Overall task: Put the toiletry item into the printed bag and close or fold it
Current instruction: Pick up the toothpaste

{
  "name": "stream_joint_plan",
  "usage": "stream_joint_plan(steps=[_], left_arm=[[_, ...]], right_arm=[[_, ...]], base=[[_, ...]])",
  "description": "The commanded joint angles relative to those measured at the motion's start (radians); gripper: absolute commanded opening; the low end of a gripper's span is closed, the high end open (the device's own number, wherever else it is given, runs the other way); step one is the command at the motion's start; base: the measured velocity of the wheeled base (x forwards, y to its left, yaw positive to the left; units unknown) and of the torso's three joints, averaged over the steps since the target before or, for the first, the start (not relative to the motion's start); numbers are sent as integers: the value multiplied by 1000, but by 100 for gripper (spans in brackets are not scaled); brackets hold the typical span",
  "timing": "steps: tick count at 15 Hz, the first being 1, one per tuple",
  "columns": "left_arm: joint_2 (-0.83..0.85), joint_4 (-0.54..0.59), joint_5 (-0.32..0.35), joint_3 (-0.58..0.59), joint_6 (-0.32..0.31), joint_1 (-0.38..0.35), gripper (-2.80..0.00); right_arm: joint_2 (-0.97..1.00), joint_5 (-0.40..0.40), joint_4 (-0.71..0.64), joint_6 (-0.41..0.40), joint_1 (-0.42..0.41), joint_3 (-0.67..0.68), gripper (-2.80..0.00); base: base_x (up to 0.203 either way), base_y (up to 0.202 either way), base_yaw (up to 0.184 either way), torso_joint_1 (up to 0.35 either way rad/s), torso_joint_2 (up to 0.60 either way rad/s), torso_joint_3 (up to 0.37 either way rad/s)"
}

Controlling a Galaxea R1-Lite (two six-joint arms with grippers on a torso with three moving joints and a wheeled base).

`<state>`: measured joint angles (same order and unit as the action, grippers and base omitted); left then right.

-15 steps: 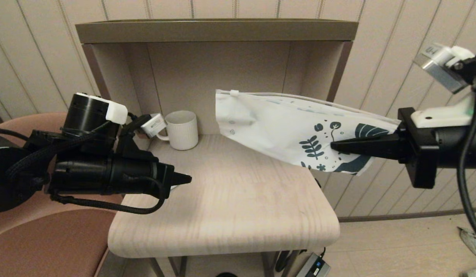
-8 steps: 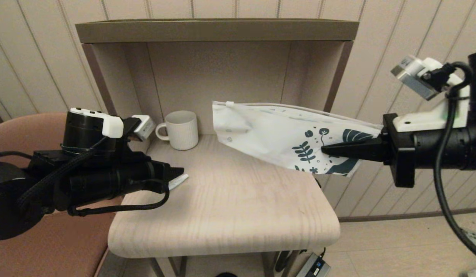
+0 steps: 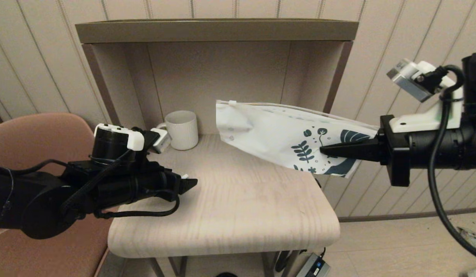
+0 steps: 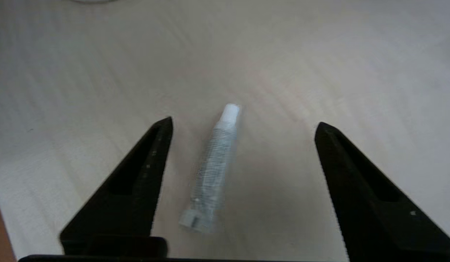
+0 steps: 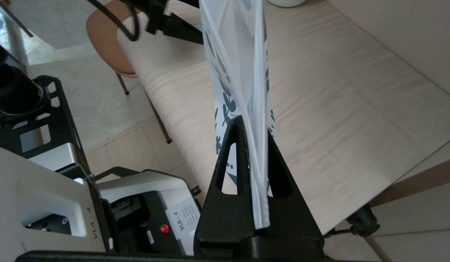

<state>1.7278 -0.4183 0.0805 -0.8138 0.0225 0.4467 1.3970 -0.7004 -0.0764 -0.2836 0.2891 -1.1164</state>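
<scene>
The toiletry item (image 4: 215, 168), a slim white tube with a small cap, lies flat on the light wood table (image 3: 238, 215). My left gripper (image 4: 243, 125) is open just above it, one finger on each side, not touching; in the head view my left gripper (image 3: 190, 184) hovers low over the table's left side and only the tube's white tip (image 3: 184, 176) shows. The printed bag (image 3: 284, 132) hangs in the air over the table's right part, slider end toward the middle. My right gripper (image 3: 326, 151) is shut on the printed bag (image 5: 243, 72) at its leaf-print end.
A white ribbed mug (image 3: 181, 129) stands at the back left of the table, inside the open shelf niche (image 3: 218, 32). A pink chair (image 3: 34, 138) sits under my left arm. The robot's base (image 5: 47, 189) shows in the right wrist view.
My left gripper has dropped lower and moved forward over the tube. My right arm with the bag shifted slightly left, then held almost still.
</scene>
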Motion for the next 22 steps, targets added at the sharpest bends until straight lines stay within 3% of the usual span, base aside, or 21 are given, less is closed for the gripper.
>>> stream_joint_plan(steps=[1, 10, 11, 13, 22], left_arm=[[44, -9, 10, 3, -18, -31, 0], [32, -10, 24, 31, -19, -43, 0], [30, -10, 25, 35, -19, -42, -280], [13, -9, 61, 51, -24, -28, -280], [-4, -2, 70, 41, -16, 30, -280]], right_arm=[[4, -7, 0, -2, 1, 1, -280], [8, -16, 0, -2, 1, 0, -280], [8, -16, 0, -2, 1, -2, -280], [10, -16, 0, -2, 1, -3, -280], [14, -16, 21, -2, -2, 6, -280]], base=[[0, 0, 0, 0, 0, 0], [0, 0, 0, 0, 0, 0], [0, 0, 0, 0, 0, 0], [0, 0, 0, 0, 0, 0], [0, 0, 0, 0, 0, 0]])
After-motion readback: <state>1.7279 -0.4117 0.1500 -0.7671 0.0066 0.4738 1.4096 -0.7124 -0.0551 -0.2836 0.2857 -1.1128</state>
